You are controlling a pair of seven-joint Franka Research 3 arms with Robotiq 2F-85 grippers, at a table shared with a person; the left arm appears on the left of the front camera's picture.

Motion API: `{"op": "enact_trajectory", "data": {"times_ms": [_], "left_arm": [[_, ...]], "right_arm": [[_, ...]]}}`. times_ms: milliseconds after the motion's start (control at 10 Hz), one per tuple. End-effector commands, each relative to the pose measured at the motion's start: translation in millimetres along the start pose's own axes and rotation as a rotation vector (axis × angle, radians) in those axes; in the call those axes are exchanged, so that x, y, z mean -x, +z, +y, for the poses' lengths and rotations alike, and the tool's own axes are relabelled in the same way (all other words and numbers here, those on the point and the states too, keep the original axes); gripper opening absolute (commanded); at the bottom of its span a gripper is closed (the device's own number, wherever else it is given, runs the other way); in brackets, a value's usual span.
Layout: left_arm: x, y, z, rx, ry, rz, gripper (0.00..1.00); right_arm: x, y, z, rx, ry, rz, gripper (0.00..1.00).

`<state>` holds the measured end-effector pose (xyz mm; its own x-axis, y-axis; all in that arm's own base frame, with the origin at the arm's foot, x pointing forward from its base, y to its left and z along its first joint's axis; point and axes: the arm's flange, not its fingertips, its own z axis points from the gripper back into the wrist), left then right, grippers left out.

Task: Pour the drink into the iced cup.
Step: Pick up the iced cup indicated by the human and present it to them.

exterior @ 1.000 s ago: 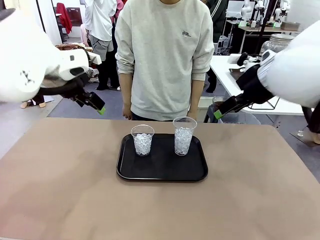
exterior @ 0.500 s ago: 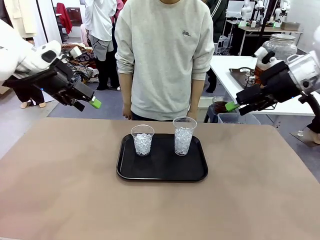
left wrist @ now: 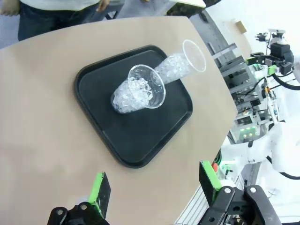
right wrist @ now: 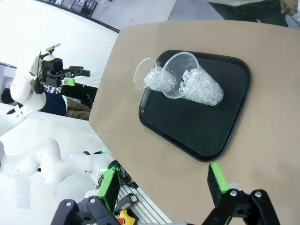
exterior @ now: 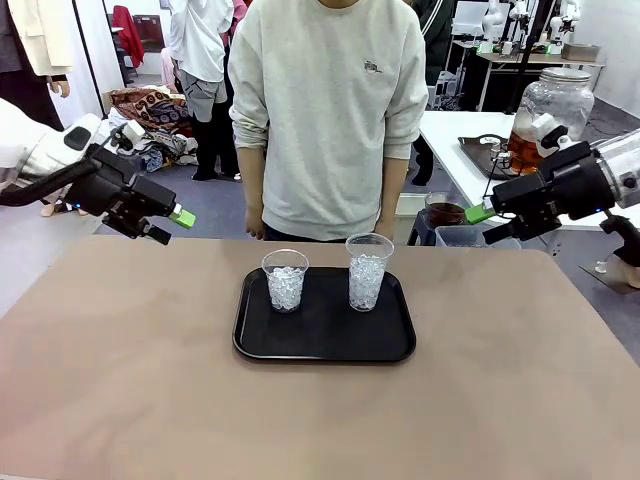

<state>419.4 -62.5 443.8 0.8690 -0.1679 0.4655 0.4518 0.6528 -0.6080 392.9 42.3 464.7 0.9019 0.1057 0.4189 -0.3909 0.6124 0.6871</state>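
Waiting on the tray: two clear cups packed with ice stand upright on the black tray [exterior: 322, 340] at mid-table. The shorter cup [exterior: 285, 282] is on the robot's left and the taller cup [exterior: 369, 272] just beside it on the right, a small gap between them.
Left side: the left gripper [exterior: 172, 226] hangs in the air above the far left corner of the table [exterior: 120, 350], well apart from the tray. Its jaws are spread wide and there's nothing between the green pads.
Right side: the right gripper [exterior: 485, 225] hovers off the far right corner, fingers pointing inward toward the person. Its jaws are also wide apart and empty.
Drink: the drink [exterior: 521, 152], amber-brown, sits low in the glass dispenser jar [exterior: 556, 100] with the metal lid. The jar stands on the white side table [exterior: 450, 135] behind the right arm, well apart from both cups.
Person: the person [exterior: 325, 110] in a grey sweatshirt stands at the far edge, right behind the tray, arms hanging down.
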Motion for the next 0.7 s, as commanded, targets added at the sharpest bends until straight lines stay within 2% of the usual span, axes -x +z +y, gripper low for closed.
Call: {"op": "enact_trajectory", "data": {"times_ms": [0,300,400,600], "left_arm": [[-3.7,6.2,-12.2,-0.006,-0.017,-0.012,1.0],[-3.7,6.2,-12.2,-0.006,-0.017,-0.012,1.0],[-2.5,4.0,-9.9,-0.028,-0.023,0.002,1.0],[-6.7,6.3,14.3,0.05,0.062,-0.053,1.0]], "right_arm": [[1.3,5.5,7.2,0.001,0.017,-0.019,1.0],[0.6,2.7,3.5,0.021,0.0,-0.001,1.0],[-7.3,-2.0,-0.2,-0.011,-0.049,0.0,1.0],[-20.6,4.3,-17.4,-0.118,-0.195,-0.008,1.0]]}}
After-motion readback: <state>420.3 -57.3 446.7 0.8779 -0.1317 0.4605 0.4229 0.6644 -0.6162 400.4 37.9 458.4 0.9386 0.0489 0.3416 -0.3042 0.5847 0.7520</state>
